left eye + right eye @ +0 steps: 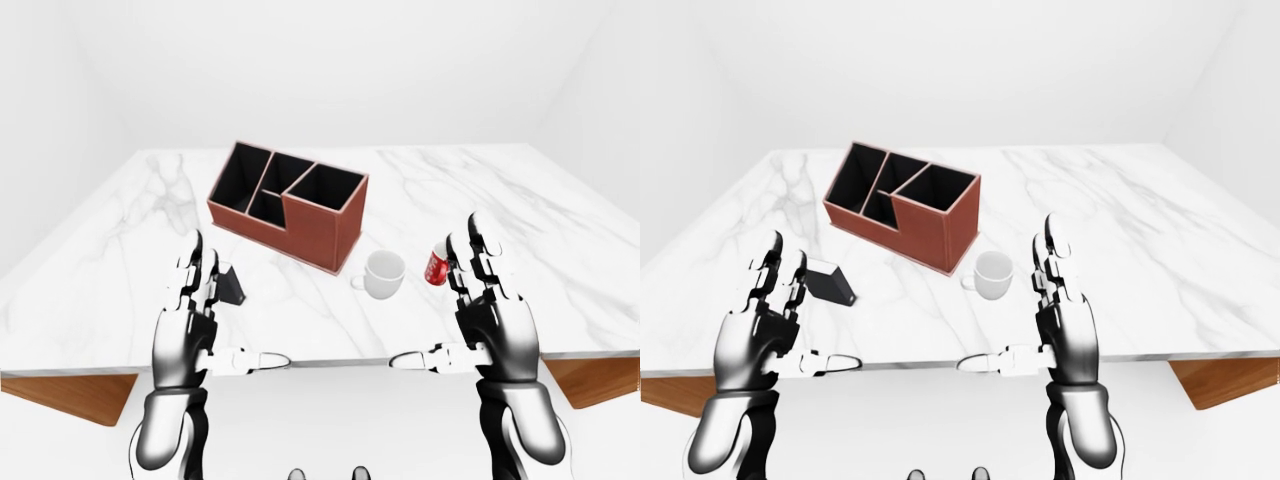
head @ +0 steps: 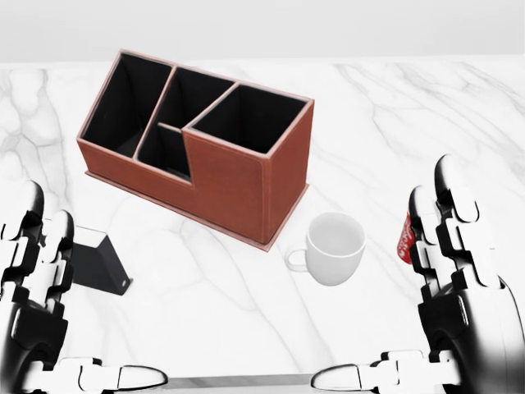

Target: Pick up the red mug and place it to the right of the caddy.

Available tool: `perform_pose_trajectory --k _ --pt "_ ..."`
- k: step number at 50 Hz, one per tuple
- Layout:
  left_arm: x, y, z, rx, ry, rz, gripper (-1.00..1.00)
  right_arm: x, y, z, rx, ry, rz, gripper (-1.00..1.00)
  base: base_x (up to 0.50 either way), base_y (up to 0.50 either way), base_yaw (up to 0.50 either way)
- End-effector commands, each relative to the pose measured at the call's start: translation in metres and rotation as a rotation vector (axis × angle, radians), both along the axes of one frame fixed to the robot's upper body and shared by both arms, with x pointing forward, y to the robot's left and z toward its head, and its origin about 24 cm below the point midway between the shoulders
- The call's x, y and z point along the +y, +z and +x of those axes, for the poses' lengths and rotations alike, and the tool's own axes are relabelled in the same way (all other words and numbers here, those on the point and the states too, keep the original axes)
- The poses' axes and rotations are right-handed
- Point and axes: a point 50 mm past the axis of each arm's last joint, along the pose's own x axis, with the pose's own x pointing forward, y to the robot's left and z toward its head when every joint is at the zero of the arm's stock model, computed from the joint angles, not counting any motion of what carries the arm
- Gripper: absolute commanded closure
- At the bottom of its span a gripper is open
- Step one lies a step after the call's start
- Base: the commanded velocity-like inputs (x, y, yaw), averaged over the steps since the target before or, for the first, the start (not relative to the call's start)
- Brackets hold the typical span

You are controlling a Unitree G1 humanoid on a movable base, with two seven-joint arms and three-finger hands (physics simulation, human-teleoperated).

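My right hand (image 2: 426, 328) is open just short of the red mug (image 1: 437, 268), right of the white mug (image 2: 336, 248) and caddy (image 2: 201, 148); half-hidden behind my fingers (image 2: 447, 222), it could get knocked over.

A: Robot body, what's listed?

B: Left hand (image 1: 190, 320): three fingers (image 1: 196, 278) built of white blocks with black joints, on a glossy dark-grey palm shell. The thumb is white segments ending in a white rounded tip at its 3 o'clock end.

A: And the other?

B: Right hand (image 1: 487, 310): same make, mirrored. Both forearms are rounded shells, shiny black shading to silver-white. Two small dark feet show at 6 o'clock.
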Motion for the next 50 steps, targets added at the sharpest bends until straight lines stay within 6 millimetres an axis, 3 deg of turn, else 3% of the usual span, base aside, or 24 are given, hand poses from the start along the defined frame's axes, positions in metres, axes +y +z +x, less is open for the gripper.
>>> perform_pose_trajectory --k 1,38,50 --pt "0.0009 0.0073 -0.0064 -0.029 -0.001 0.002 -1.0 0.0014 0.0 -0.0023 0.003 0.012 -0.004 -1.0 0.5 0.0 0.0" --pt "0.0029 0.011 -0.0083 -0.046 0.01 0.007 -1.0 -0.0003 -0.0017 0.0011 0.008 -0.013 -0.014 -1.0 0.5 0.0 0.0" --pt "0.0019 0.0121 -0.0091 -0.051 0.009 0.008 -1.0 -0.0009 0.0007 -0.0016 -0.003 0.007 0.015 -1.0 0.0 0.0 0.0"
